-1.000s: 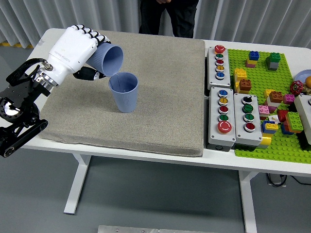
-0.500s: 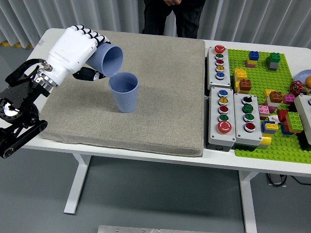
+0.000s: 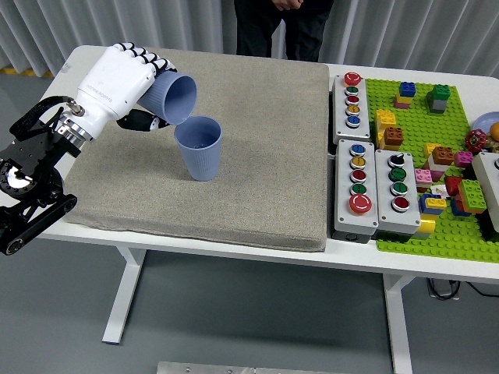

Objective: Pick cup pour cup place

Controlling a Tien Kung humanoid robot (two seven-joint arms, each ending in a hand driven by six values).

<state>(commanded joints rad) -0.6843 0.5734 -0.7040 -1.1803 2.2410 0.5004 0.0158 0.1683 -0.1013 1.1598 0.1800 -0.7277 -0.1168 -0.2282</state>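
Observation:
My left hand (image 3: 132, 86), white with black fingertips, is shut on a blue ribbed cup (image 3: 173, 97). That cup is tipped on its side, its mouth facing right and down, just above the rim of a second blue cup (image 3: 199, 148). The second cup stands upright on the grey mat (image 3: 234, 195). The two rims are close; I cannot tell whether they touch. Nothing visible is flowing between them. The right arm is out of view.
A person in dark clothes (image 3: 281, 23) stands at the far side. Right of the mat lie three button boxes (image 3: 352, 100) (image 3: 358, 187) (image 3: 398, 192) and a green baseplate (image 3: 444, 156) with several coloured bricks.
The held cup has not moved; the person at the far side has moved a little to the right. The standing cup has stayed put.

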